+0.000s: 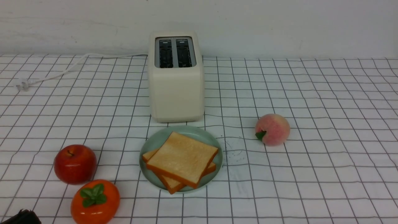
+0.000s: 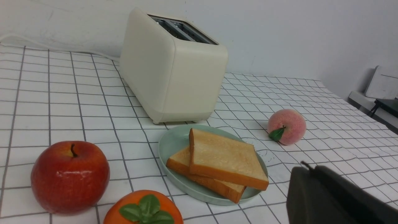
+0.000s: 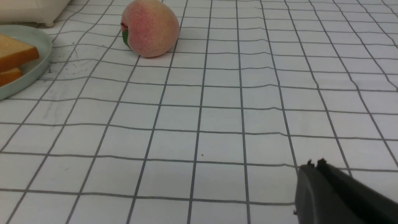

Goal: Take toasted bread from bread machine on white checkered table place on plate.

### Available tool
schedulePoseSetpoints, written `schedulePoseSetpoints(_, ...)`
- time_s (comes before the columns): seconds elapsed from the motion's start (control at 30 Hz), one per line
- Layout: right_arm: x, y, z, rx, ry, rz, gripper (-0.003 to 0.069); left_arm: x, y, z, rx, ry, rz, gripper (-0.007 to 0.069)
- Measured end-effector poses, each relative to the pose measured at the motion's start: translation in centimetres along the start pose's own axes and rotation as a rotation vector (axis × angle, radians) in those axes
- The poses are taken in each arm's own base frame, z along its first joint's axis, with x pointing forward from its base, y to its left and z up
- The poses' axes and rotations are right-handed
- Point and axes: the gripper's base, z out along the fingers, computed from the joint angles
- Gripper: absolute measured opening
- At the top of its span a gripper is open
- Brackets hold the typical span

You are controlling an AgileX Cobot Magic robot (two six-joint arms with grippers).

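**A:** Where's the toast [image 1: 182,157] at?

**B:** Both slices stacked flat on the plate [image 1: 152,143], top one skewed so corners of the lower one poke out. Plate just in front of the toaster [image 1: 176,93], nearly touching its base. Both toaster slots empty. All of it on the checkered table [image 1: 311,174].

**A:** And the grippers?

**B:** Left gripper [image 2: 306,169] pulled back to the near left corner of the table, fingers pressed together, nothing in them. Just a dark bit of it visible in the front view. Right gripper [image 3: 314,164] low over bare cloth, well off to the right of the plate, also closed up and holding nothing.

**A:** Other stuff around?

**B:** Red apple [image 1: 75,164] left of the plate, orange persimmon [image 1: 95,201] just beside it, closer to the robot. Peach [image 1: 272,129] off to the right. White cord [image 1: 53,74] trailing left from behind the toaster, plug lying loose on the cloth.
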Motion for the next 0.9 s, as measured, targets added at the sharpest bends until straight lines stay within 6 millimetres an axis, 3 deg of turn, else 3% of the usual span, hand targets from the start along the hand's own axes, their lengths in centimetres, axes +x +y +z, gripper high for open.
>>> schedulePoseSetpoints(0.37,0.0,0.0,0.0,0.000,0.000,0.000,-0.0004,0.0,0.3,0.0,-0.027,-0.019,0.052,0.0000)
schedulePoseSetpoints(0.47,0.0,0.0,0.0,0.000,0.000,-0.001,0.0000,0.1,1.0,0.1,-0.135,-0.051,0.091,-0.0013)
schedulePoseSetpoints(0.7,0.0,0.0,0.0,0.000,-0.001,-0.001,0.0004,4.1,3.6,0.5,-0.351,0.039,0.020,-0.0013)
schedulePoseSetpoints(0.9,0.0,0.0,0.0,0.000,0.000,-0.002,0.0008,5.9,3.9,0.3,-0.385,0.186,-0.054,-0.0013)
